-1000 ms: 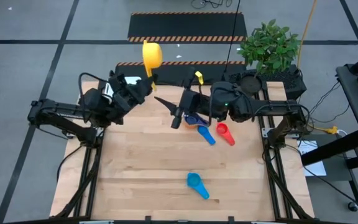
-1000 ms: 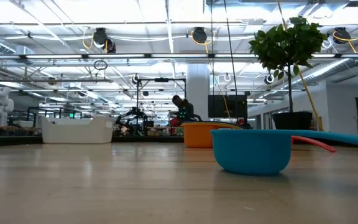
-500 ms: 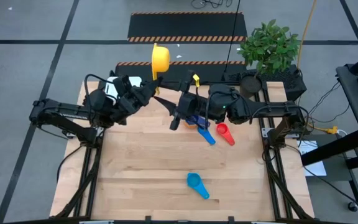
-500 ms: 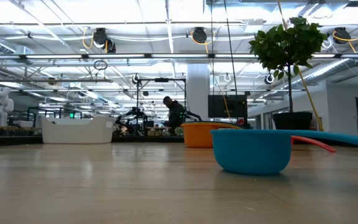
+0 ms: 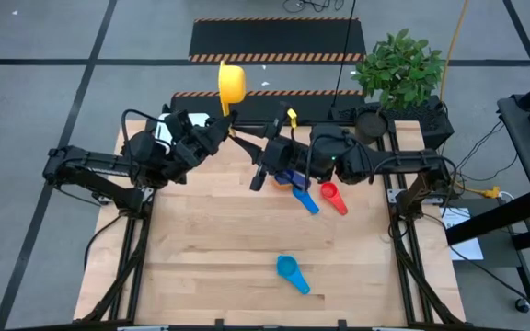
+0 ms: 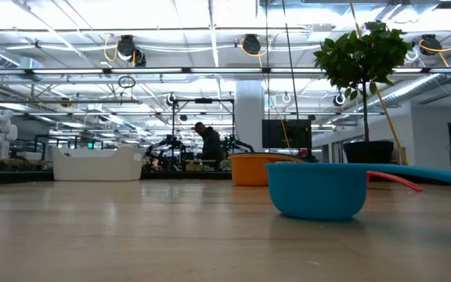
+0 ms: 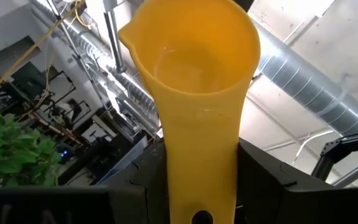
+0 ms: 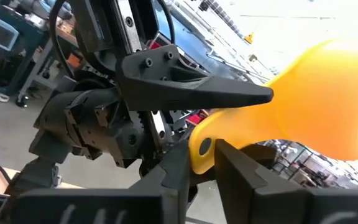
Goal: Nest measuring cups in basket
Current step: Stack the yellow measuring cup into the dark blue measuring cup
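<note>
The yellow measuring cup point(image 5: 231, 81) is held high over the table's far edge, bowl up and handle down. My left gripper point(image 5: 221, 126) is shut on its handle. My right gripper point(image 5: 236, 138) reaches in from the right and meets the handle's lower end. A light blue cup point(image 5: 293, 273) lies near the table's front. The red cup point(image 5: 331, 196) and the dark blue cup point(image 5: 304, 198) lie by the right arm. An orange cup point(image 6: 257, 168) stands farther back. The white basket point(image 6: 96, 163) sits at the far left, mostly hidden under the left arm from above. My left gripper pinches the yellow cup's handle point(image 7: 197, 155) between its two fingers point(image 7: 260, 180), which lie along the handle. The cup is lifted clear and stands upright above the fingers, bowl uppermost. My right gripper has its fingers point(image 8: 232, 165) on either side of the handle's holed free end point(image 8: 202, 147), coming slanting up from the right. The gap between them is as wide as the handle.
A potted plant point(image 5: 398, 64) stands beyond the far right corner. Bare wood lies across the middle and front left of the table point(image 5: 201, 248). A person moves about in the room far behind the table point(image 6: 208, 145).
The yellow cup has swung slightly toward the right and back again while staying aloft. My right gripper has been closing on the cup's handle. The person in the room has walked leftward.
</note>
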